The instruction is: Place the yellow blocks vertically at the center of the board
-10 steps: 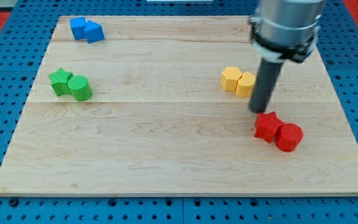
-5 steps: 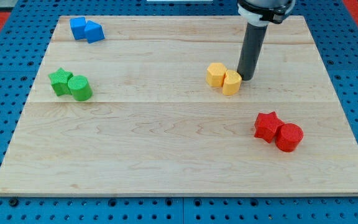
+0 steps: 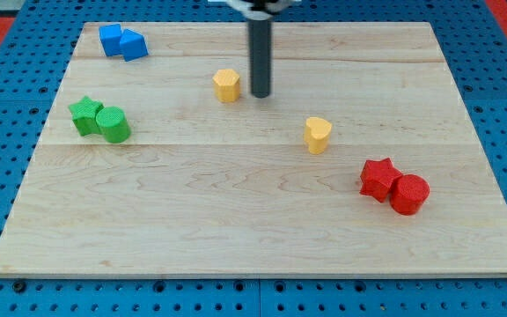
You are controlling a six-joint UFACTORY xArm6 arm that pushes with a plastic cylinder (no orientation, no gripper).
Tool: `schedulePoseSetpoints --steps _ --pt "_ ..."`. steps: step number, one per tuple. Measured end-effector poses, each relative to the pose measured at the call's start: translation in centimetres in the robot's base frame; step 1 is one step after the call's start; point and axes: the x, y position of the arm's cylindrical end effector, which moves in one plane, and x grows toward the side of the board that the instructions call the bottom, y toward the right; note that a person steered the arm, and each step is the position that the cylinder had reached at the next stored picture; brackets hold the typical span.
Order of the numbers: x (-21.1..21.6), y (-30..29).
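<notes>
Two yellow blocks lie apart on the wooden board [image 3: 236, 211]. A yellow hexagon block [image 3: 226, 85] sits above the board's centre, left of the rod. A yellow heart-shaped block [image 3: 318, 135] sits right of centre. My tip [image 3: 260, 94] rests just right of the yellow hexagon block, a small gap between them, and well up and left of the yellow heart block.
Two blue blocks [image 3: 122, 42] touch at the top left. A green star [image 3: 85, 114] and green cylinder [image 3: 113, 125] touch at the left. A red star [image 3: 378, 177] and red cylinder [image 3: 408, 195] touch at the lower right.
The yellow pair has split. The hexagon block slid far left and up; the heart block stayed behind, shifting slightly down. My tip moved left about a hundred pixels and a little up.
</notes>
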Motion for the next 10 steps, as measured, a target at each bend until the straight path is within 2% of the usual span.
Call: schedulePoseSetpoints --steps 1,2,4,5,6,7,9,10 --pt "1.8 9.3" --pt "5.2 9.9" --pt "8.2 6.8" --pt "8.1 -2.4" --pt "7.9 -4.9" --pt "10.2 0.5" --pt "11.8 -7.9" --pt "8.2 -7.5"
